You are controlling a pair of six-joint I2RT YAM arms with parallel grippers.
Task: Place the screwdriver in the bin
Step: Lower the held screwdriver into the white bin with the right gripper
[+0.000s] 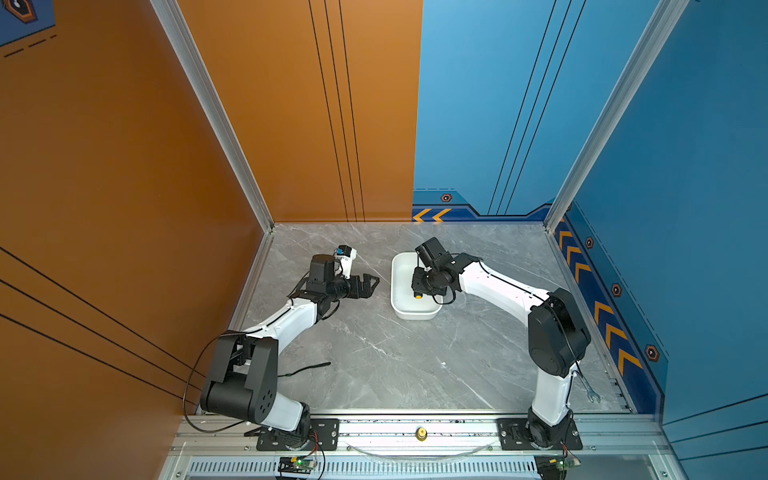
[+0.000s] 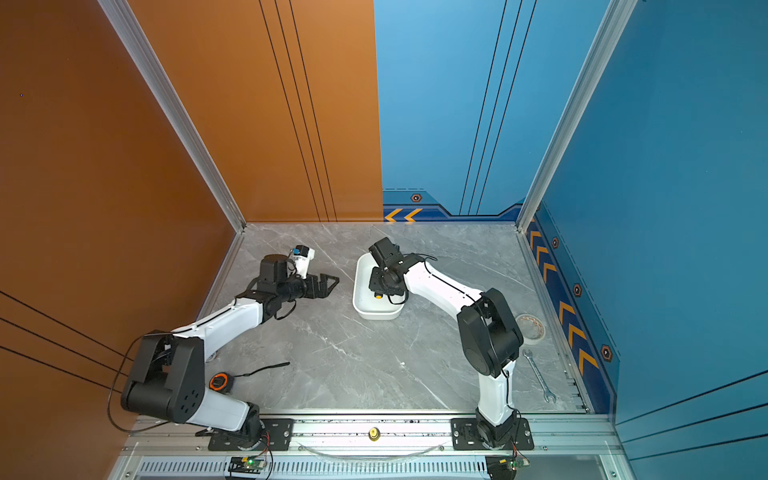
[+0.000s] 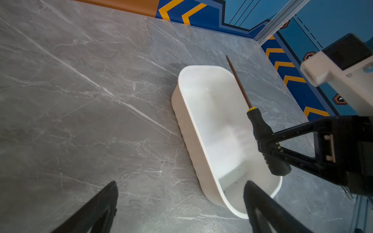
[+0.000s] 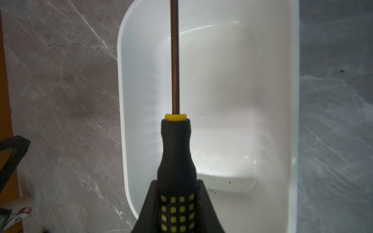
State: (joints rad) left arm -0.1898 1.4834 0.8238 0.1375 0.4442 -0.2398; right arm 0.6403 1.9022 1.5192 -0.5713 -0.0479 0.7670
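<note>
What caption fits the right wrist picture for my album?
The right end effector holds the screwdriver by its handle over the bin.

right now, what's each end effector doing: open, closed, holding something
Left end effector: open, holding nothing.
Right end effector: closed on the screwdriver, above the bin.

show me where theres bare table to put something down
Widest bare patch: mid table, between strip, wrench and bin. Crowded at the bin: right pincer holds the screwdriver over it, left pincer beside.
</note>
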